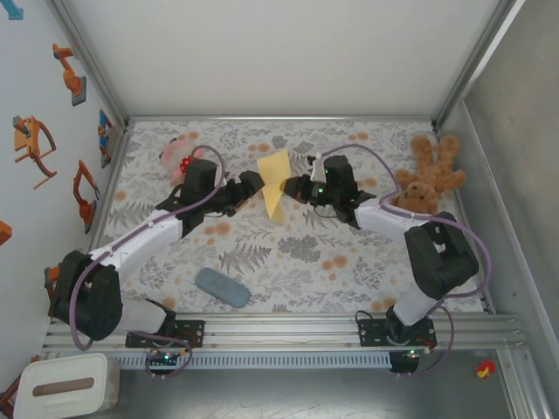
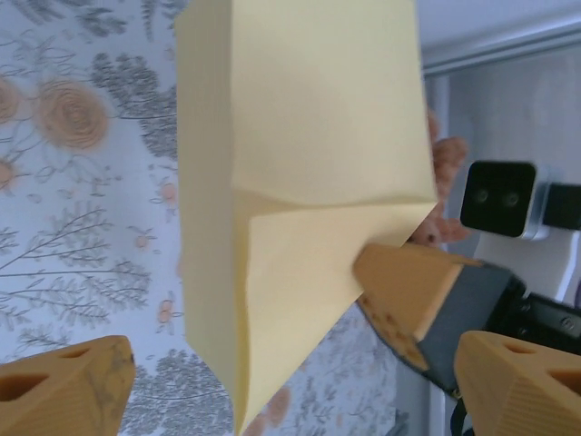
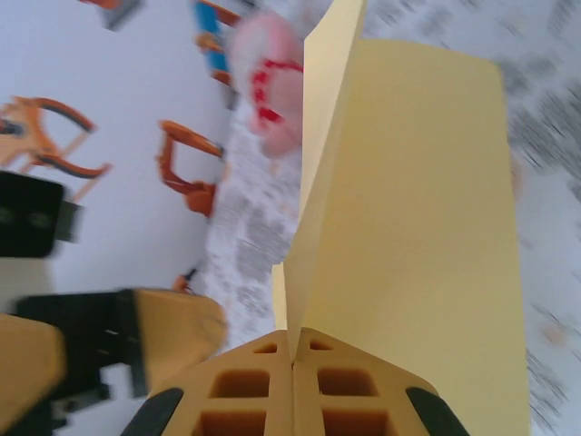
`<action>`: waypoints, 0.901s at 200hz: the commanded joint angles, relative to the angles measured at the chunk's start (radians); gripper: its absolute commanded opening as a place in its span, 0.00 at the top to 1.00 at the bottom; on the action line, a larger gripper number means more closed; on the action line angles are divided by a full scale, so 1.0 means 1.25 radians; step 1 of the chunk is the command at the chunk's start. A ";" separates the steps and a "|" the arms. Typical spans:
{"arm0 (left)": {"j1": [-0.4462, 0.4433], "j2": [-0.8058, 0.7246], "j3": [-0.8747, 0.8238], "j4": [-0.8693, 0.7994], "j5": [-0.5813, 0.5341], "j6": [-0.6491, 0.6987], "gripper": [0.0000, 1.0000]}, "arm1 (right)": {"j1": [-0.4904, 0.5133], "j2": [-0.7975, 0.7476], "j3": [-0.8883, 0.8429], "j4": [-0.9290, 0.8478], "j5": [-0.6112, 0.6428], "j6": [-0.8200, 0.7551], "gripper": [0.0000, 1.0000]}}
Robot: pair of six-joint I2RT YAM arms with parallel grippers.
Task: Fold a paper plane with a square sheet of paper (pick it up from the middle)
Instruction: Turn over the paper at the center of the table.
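1. Currently the paper (image 1: 274, 177) is off the table (image 1: 297, 253), held upright in the air between the two arms, over the far half of the flowered cloth.
2. Right gripper (image 3: 292, 352): its fingers are pressed flat together on one edge of the paper. In the right wrist view the sheet rises straight out of that pinch line.
3. Left gripper (image 2: 292, 363): its fingers are spread wide, one on either side of the paper's lower point. Neither pad seems to touch the sheet, so it has nothing in hand.
4. The paper is not a flat square. The left wrist view shows a long crease down one side and a slanted flap folded across the lower half.
5. I judge the step to be mid-fold: early creases are in, but there is no slim pointed dart yet. The sheet hangs from one arm while the other lines up to take it or press a fold.
6. The next move likely calls for the left fingers to close squarely on the paper near the crease. The right pinch should hold until the left has a firm grip, because a sheet this thin could buckle or slip if caught at a slant.
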 commanded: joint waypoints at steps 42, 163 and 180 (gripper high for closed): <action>0.005 -0.027 -0.026 0.256 0.129 -0.105 0.03 | -0.014 -0.027 0.103 0.134 -0.138 0.100 1.00; 0.011 0.023 0.002 0.386 0.212 -0.108 0.42 | -0.033 0.007 0.095 0.220 -0.191 0.207 1.00; 0.012 0.028 0.002 0.388 0.218 -0.105 0.46 | -0.034 0.011 0.094 0.221 -0.192 0.210 1.00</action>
